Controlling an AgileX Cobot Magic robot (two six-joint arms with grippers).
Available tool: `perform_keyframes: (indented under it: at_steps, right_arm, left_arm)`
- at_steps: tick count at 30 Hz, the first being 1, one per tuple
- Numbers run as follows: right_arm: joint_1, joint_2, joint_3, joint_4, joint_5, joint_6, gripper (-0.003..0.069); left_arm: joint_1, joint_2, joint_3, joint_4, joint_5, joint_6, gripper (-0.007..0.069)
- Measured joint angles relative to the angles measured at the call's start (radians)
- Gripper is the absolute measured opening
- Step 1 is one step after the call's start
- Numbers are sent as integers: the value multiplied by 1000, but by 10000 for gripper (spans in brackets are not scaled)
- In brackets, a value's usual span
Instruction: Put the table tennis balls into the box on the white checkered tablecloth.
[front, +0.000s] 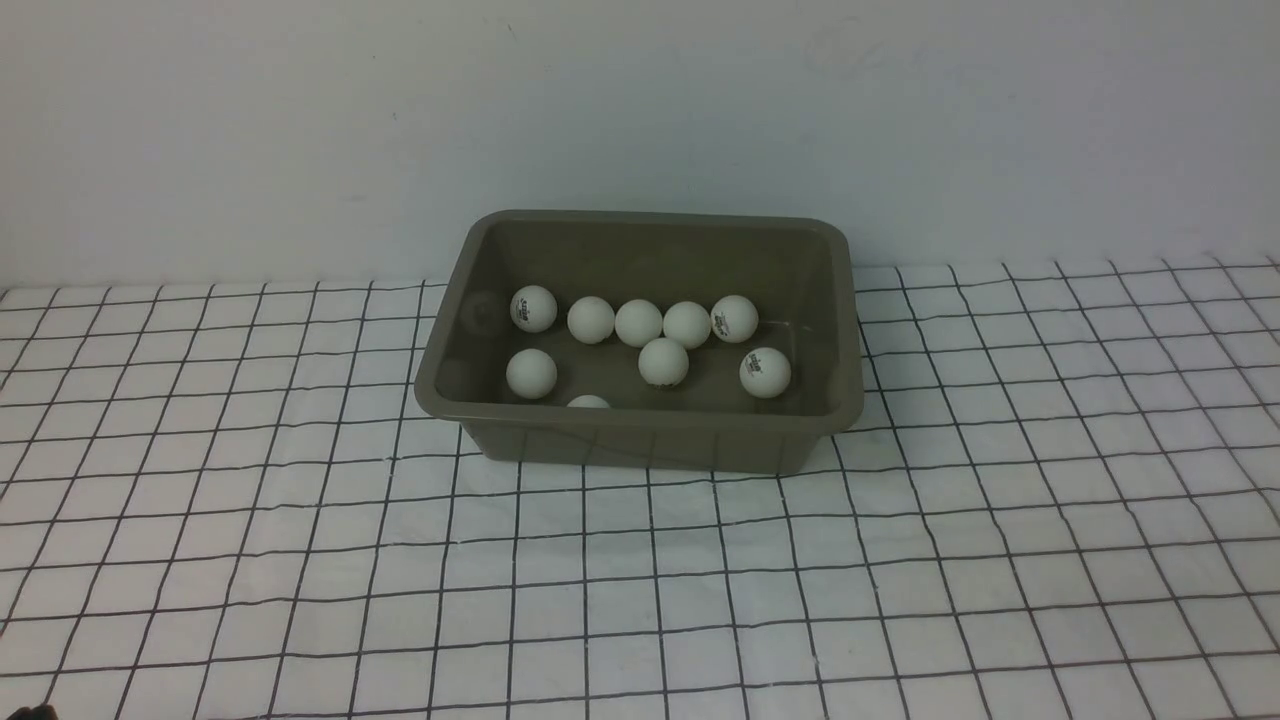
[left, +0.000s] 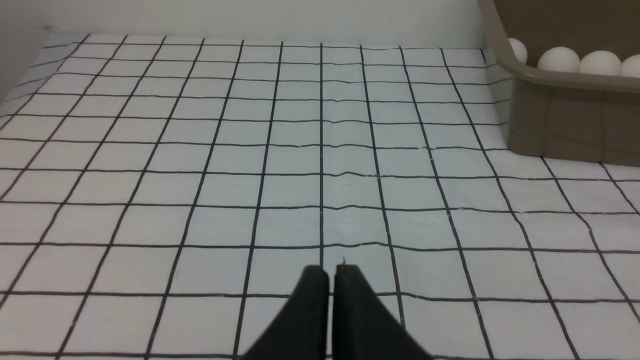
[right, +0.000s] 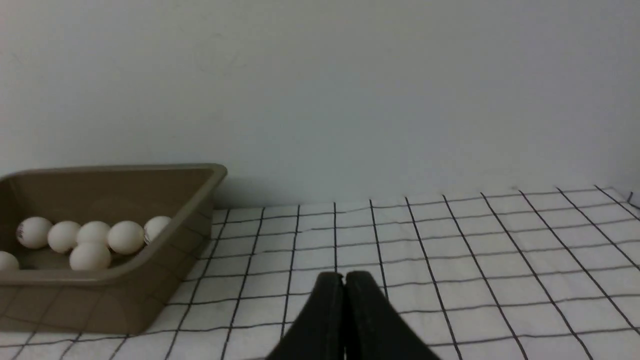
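The olive-grey box (front: 640, 430) stands at the back middle of the white checkered tablecloth (front: 640, 590). Several white table tennis balls (front: 664, 361) lie on its floor, most in a row along the far wall; one (front: 588, 402) is half hidden behind the near rim. No ball shows on the cloth. Both arms are out of the front view. My left gripper (left: 332, 272) is shut and empty over bare cloth, with the box (left: 570, 120) and balls (left: 559, 59) off to one side. My right gripper (right: 344, 278) is shut and empty too, the box (right: 100, 295) and balls (right: 125, 237) beside it.
A plain pale wall (front: 640, 110) rises right behind the box. The cloth is slightly wrinkled around the tub.
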Motion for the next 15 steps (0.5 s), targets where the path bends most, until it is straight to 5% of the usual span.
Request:
perform_keyframes:
  at_steps: [15]
  right_arm:
    - [0,1,74,41,-123,8,-18]
  left_arm:
    - [0,0,0,0,0,0,-4]
